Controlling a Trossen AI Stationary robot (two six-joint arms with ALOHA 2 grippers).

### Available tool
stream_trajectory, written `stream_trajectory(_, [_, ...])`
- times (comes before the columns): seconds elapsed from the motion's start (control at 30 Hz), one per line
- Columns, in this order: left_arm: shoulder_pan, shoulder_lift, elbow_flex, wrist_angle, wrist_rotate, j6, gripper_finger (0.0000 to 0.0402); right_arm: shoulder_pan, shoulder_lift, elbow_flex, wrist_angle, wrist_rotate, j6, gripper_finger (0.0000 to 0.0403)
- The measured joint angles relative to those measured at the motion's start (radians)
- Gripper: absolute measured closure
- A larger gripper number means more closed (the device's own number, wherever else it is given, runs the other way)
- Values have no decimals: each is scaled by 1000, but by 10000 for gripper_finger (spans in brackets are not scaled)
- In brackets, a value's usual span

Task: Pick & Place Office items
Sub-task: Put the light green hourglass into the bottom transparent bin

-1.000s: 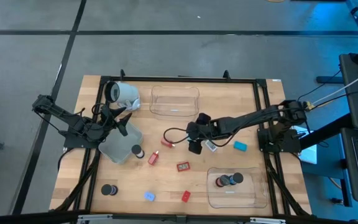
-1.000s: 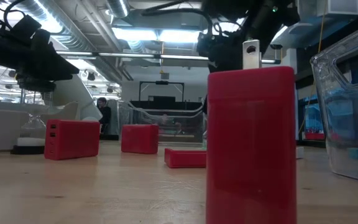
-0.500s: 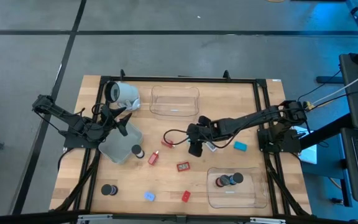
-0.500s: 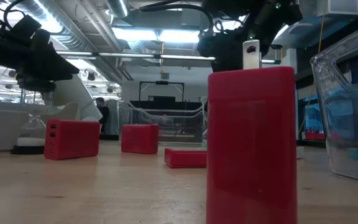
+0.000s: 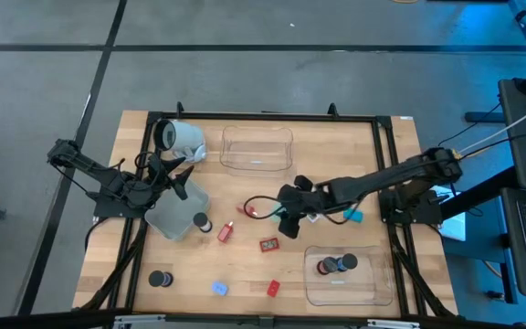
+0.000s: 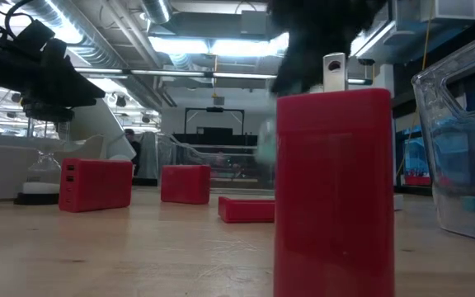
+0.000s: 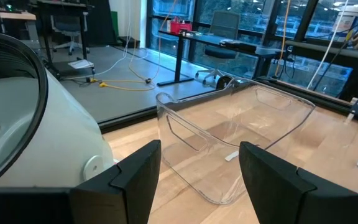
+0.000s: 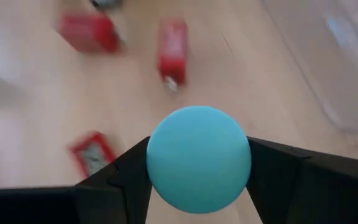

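My right gripper hangs over the middle of the table, shut on a round teal puck. Below it in the right wrist view lie small red blocks. More office items are scattered on the wood: red blocks, a blue piece, a black-capped bottle and a teal-blue piece. My left gripper waits open at the table's left, beside the white cylinder; nothing is between its fingers. My right gripper pinches the teal puck by its round sides, one dark finger on each side. The fingers slant down from the table's right. The puck is lifted clear of the wood, its rounded face toward the wrist camera.
A clear tray at the near right holds dark-capped bottles. Another clear tray sits at the far middle. A grey bin stands by my left gripper, with a black-capped bottle beside it. A tall red block fills the low view's foreground.
My right gripper has risen and shifted toward the table's near edge, rolling a little at the wrist; it blurs in the low view. The left arm has kept still.
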Motion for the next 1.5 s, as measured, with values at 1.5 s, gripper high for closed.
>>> stream_trajectory(1.5, [0, 60, 0, 3, 29, -61, 187, 771, -164, 74, -769, -120, 1330, 202])
